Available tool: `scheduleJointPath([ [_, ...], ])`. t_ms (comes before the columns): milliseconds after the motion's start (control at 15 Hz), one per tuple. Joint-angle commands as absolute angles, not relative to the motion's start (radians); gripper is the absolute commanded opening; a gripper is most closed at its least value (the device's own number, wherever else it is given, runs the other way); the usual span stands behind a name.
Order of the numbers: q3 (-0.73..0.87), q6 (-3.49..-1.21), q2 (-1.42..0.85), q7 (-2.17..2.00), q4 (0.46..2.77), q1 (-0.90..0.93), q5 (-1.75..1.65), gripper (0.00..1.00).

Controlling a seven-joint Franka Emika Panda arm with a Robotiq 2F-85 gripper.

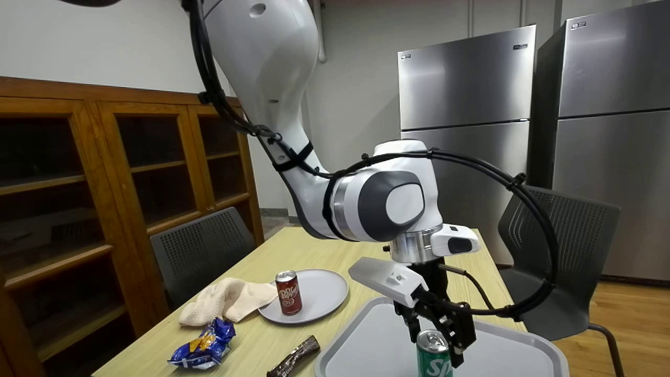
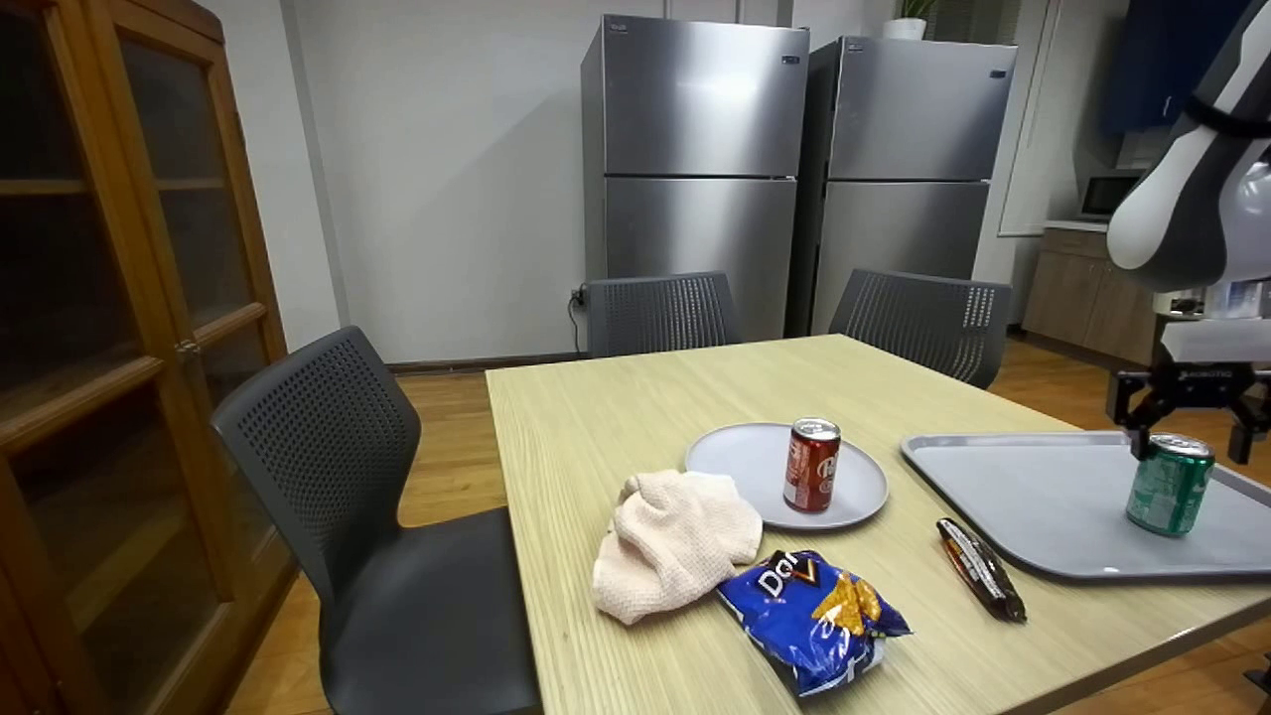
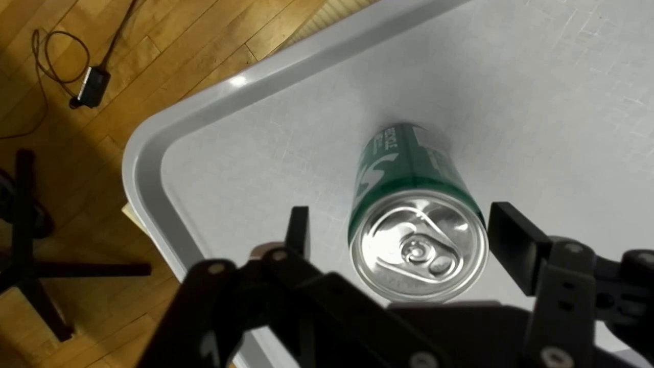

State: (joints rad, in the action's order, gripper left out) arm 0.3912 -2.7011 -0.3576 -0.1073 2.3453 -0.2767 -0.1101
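Jaws stand wide, black and blocky, on two sides of green can [image 3: 416, 214]; in wrist view, one jaw is just beside it, clear gap at other. Can is metal cylinder with shiny lid, upright on flat grey tray [image 3: 245, 153] with raised rim and rounded corners. On pale wood-grain tabletop [image 2: 576, 417]: red can [image 2: 812, 465] upright on smooth round plate [image 2: 740, 457]; waffle-textured cloth [image 2: 670, 546], crumpled; puffy glossy bag [image 2: 809, 626]; narrow bar [image 2: 978, 571], dark and shiny, near tray.
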Motion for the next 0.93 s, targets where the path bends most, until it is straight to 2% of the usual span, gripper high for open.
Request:
scheduleJointPath([
  [0, 0.377, -2.722, -0.362, -0.093, 2.341, -0.291, -0.092, 0.58],
  [133, 0.376, -2.730, -0.360, -0.089, 2.344, -0.292, -0.091, 0.40],
  [867, 0.366, -2.691, -0.193, -0.025, 2.394, -0.258, -0.133, 0.39],
])
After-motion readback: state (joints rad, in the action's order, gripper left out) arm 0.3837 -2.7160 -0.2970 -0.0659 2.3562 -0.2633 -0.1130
